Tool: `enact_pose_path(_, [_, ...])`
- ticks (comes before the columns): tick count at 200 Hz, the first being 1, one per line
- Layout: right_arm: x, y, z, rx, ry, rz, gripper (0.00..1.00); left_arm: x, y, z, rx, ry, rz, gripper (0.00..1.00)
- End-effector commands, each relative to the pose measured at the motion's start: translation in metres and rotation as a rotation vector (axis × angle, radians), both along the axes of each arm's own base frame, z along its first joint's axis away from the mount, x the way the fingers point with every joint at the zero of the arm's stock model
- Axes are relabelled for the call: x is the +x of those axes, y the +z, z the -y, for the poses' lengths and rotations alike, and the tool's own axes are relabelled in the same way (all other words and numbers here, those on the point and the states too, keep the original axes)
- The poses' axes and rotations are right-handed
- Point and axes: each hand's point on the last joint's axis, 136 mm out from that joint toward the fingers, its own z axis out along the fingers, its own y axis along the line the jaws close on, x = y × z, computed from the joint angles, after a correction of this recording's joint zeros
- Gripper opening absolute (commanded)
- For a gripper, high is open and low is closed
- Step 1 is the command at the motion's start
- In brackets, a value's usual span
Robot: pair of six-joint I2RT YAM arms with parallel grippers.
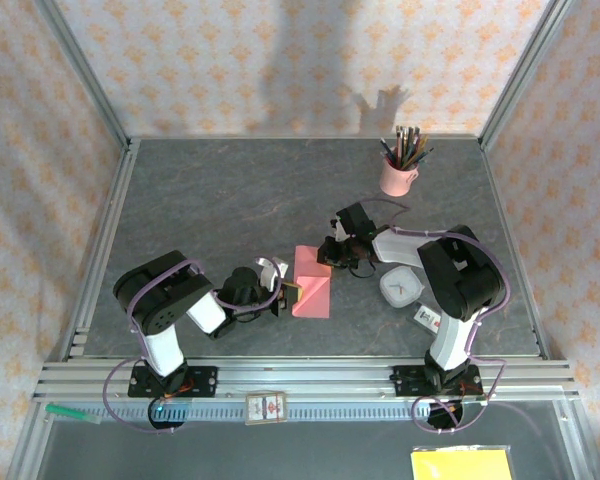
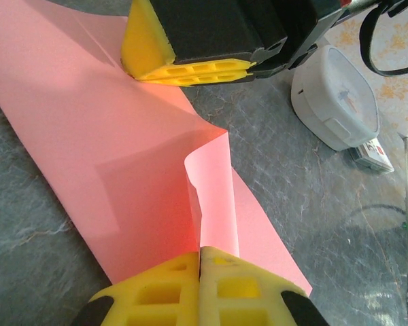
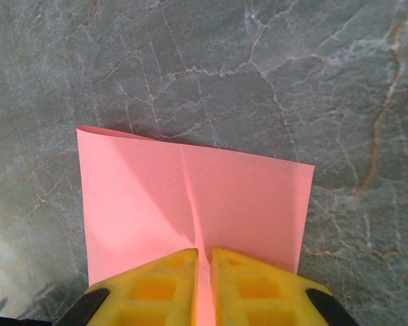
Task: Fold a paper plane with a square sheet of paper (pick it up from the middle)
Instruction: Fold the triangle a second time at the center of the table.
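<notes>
The sheet of paper [image 1: 315, 290] lies on the table [image 1: 230, 200] near the middle, between the two claws. From above it looks longer than it is wide. Its long axis runs from the far side toward the near edge, with the near end leaning a little to the left.

In the right wrist view the paper [image 3: 245, 204] spreads out flat ahead of the fingers, and a faint crease runs straight away from them up its middle. In the left wrist view the paper [image 2: 88, 149] stretches diagonally across the table, with one flap curled up off the surface.

The left arm is folded back at the elbow, its forearm reaching right and low over the table. The left claw [image 1: 288, 292] sits at the paper's left edge. Its yellow fingers [image 2: 163, 292] are pressed together on the raised flap, so the left claw [image 2: 200, 255] is closed and pinching the paper.

The right arm bends at the elbow and reaches left. The right claw [image 1: 327, 256] is at the paper's far right corner. Seen from the left wrist, the right claw [image 2: 190, 71] is clamped flat on the paper's edge. In its own view the right claw [image 3: 204, 255] shows only a thin slit between the fingers, with pink paper in it.

A white rounded-square object [image 1: 400, 287] sits just right of the paper.
</notes>
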Motion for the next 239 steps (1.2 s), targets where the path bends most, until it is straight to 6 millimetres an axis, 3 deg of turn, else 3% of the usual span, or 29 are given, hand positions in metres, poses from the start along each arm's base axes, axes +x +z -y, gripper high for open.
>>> enact_pose_path(1, [-0.010,-0.024,0.017,-0.112,-0.012,-0.049,0.14,-0.005,-0.024,-0.013,0.070,0.042,-0.093,0.00])
enact_pose_path(110, [-0.005,-0.012,0.012,-0.085,-0.006,-0.025,0.18,-0.003,-0.044,-0.026,0.161,0.111,-0.174,0.00])
enact_pose_path(198, [0.011,0.045,-0.013,0.049,0.035,0.068,0.23,-0.004,-0.050,-0.027,0.210,0.124,-0.199,0.00])
enact_pose_path(239, [0.008,0.047,-0.011,0.054,0.035,0.067,0.24,-0.002,-0.046,-0.021,0.206,0.103,-0.192,0.00])
